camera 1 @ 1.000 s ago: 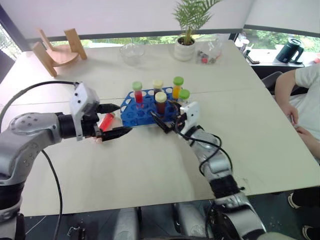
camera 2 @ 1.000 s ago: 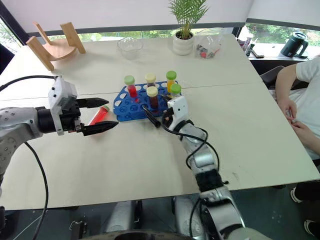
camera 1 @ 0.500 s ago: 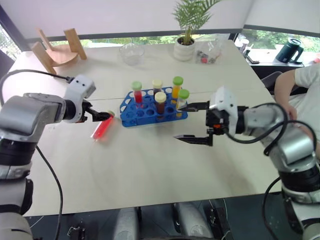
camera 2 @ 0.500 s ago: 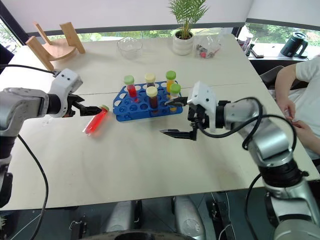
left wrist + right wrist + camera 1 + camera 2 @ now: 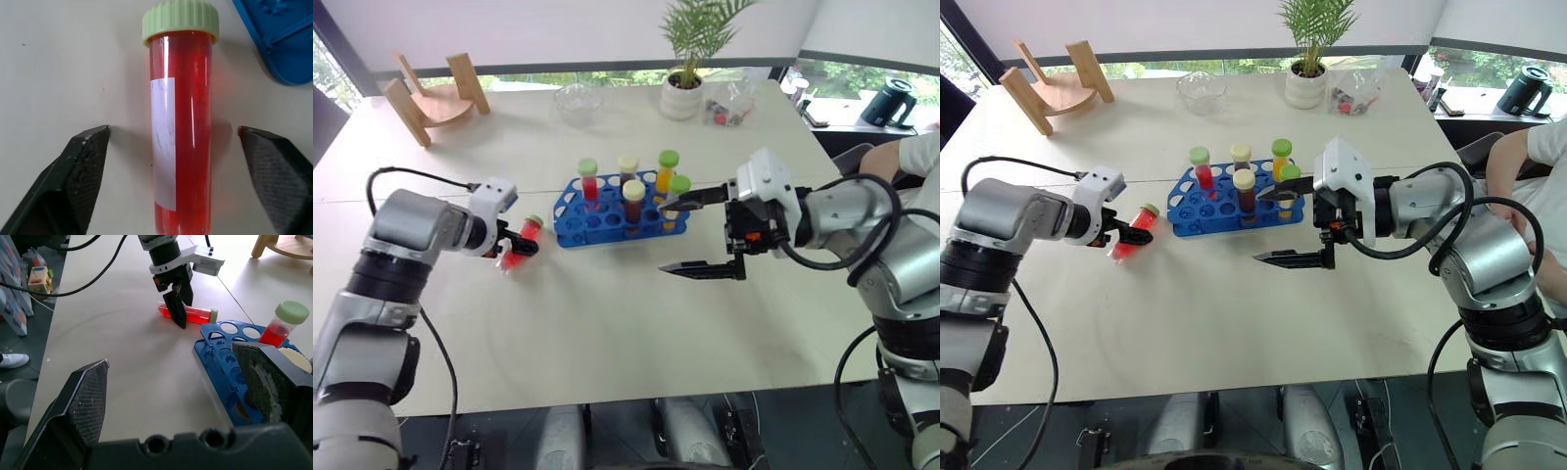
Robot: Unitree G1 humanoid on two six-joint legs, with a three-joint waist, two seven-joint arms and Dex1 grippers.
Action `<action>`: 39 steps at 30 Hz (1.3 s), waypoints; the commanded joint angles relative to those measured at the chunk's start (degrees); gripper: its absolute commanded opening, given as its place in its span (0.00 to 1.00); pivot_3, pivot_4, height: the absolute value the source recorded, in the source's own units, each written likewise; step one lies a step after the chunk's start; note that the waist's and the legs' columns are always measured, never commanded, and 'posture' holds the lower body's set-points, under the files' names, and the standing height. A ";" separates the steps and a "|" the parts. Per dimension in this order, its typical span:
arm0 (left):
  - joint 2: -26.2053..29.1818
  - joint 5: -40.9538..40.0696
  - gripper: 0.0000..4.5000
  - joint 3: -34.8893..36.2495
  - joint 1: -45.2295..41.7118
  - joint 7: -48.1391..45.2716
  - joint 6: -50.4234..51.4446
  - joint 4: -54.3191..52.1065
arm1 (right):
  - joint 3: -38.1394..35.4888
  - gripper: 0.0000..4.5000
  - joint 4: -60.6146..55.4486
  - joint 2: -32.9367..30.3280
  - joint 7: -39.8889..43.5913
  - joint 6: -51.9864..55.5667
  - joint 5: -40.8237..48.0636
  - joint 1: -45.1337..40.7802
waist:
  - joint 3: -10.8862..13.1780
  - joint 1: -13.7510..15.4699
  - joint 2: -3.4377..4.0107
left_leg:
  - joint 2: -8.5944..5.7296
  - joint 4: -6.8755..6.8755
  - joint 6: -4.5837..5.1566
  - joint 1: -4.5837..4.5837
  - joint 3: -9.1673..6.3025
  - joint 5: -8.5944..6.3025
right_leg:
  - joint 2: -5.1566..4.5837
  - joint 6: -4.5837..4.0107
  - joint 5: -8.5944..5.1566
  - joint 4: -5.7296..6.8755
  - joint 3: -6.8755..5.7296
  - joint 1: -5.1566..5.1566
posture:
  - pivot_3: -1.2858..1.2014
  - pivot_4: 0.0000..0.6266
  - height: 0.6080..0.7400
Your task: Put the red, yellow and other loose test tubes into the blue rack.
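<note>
- My left pincer (image 5: 173,161) straddles the red tube (image 5: 182,137) lying on the surface (image 5: 607,323), fingers (image 5: 80,166) apart, not touching.
- Blue rack (image 5: 607,220) lies just beyond its cap.
- My right pincer (image 5: 700,235) hangs wide, empty, at centre right.

The red test tube (image 5: 182,127) is clear glossy plastic with a ribbed, matt pale green cap and a white paper label. The left hand (image 5: 181,171) has black fingers (image 5: 83,166) with a fine cross-hatched texture. The blue rack (image 5: 607,220) is smooth, shiny plastic; the table (image 5: 607,323) is pale and matt.
</note>
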 commanded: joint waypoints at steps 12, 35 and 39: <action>-4.48 -3.03 0.18 19.92 0.57 -0.68 -16.34 -0.67 | -4.38 1.00 -3.53 -0.47 -3.94 0.69 1.33 2.97 | 0.05 0.75 -0.10 | -0.01 0.08 -0.01 0.00 -0.02 0.01 | -0.06 0.01 0.01 0.05 -0.07 0.07 | 0.52 0.24 1.00; -33.76 -1.99 0.18 18.44 16.59 -14.01 -77.64 1.93 | -8.35 1.00 -10.20 0.83 -16.76 4.04 2.86 11.88 | 0.02 1.50 -0.07 | -0.03 0.50 0.12 0.17 -0.02 -0.07 | -0.05 0.11 0.07 -0.12 -0.06 0.55 | 0.52 0.24 1.00; -34.55 -1.17 0.18 18.94 15.03 -14.07 -83.71 8.42 | -8.88 1.00 -11.61 0.91 -18.19 4.76 3.29 12.69 | 0.02 1.59 -0.07 | -0.02 0.50 0.18 0.15 -0.04 -0.11 | -0.02 0.11 0.07 -0.12 -0.07 0.54 | 0.52 0.24 1.00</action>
